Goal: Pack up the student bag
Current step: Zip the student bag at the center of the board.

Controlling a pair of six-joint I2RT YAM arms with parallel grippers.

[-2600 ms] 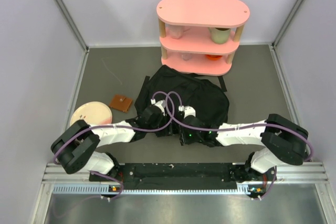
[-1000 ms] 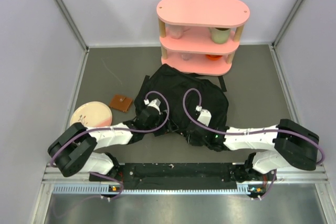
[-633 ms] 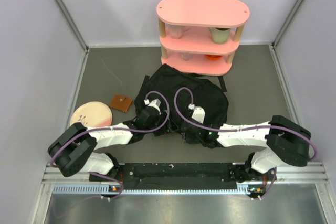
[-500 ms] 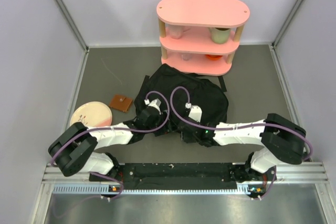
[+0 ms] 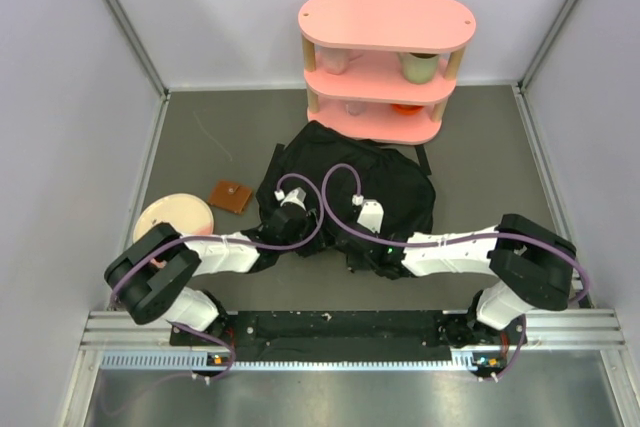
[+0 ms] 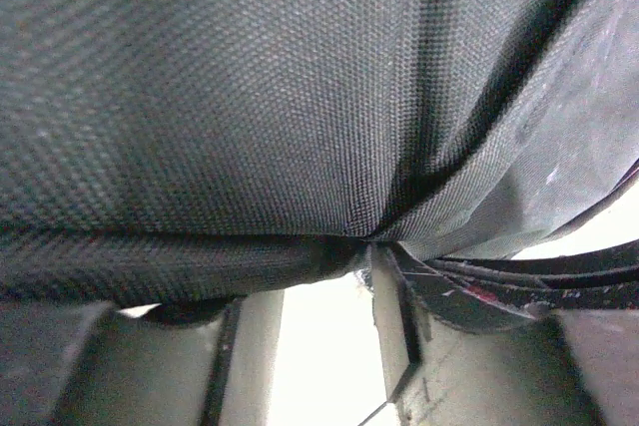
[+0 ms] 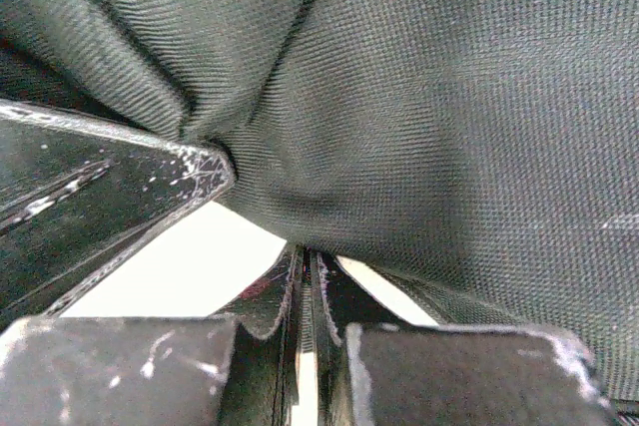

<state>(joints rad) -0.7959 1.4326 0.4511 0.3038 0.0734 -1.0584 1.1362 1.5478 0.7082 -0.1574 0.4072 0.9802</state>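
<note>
Both arms reach in low over the near edge of the student bag [image 5: 385, 187]. The left fingers [image 6: 394, 326] stand apart with bright space between them and a rolled fold of black weave across their tips; cannot tell whether that fold is actually nipped or only pressed against. The right fingers [image 7: 334, 311] are clenched flat together, tips up against the fabric, and no fold is visible between them, so possibly closed on nothing or on a very thin skin of cloth. The bag lies slumped mid-tabletop [image 5: 480, 147], between the arm bases and the pink shelf [image 5: 385, 22], its far edge just in front of the shelf foot. The purple cables [image 5: 335, 179] loop over the bag top. To the left of the bag are a brown square item [image 5: 231, 196] and, nearer, a pale plate [image 5: 172, 215], both apart from the bag. The shelf carries a green cup [image 5: 421, 66]; its other contents are too small to name. Judged risks: a pull by the right arm slips free because the bite is shallow; an uneven grip lets the floppy bag drag across the tabletop instead of opening; a lift or shove rearward nudges the shelf and tips the cup; a cable loop snags on a strap [image 5: 274, 162].
</note>
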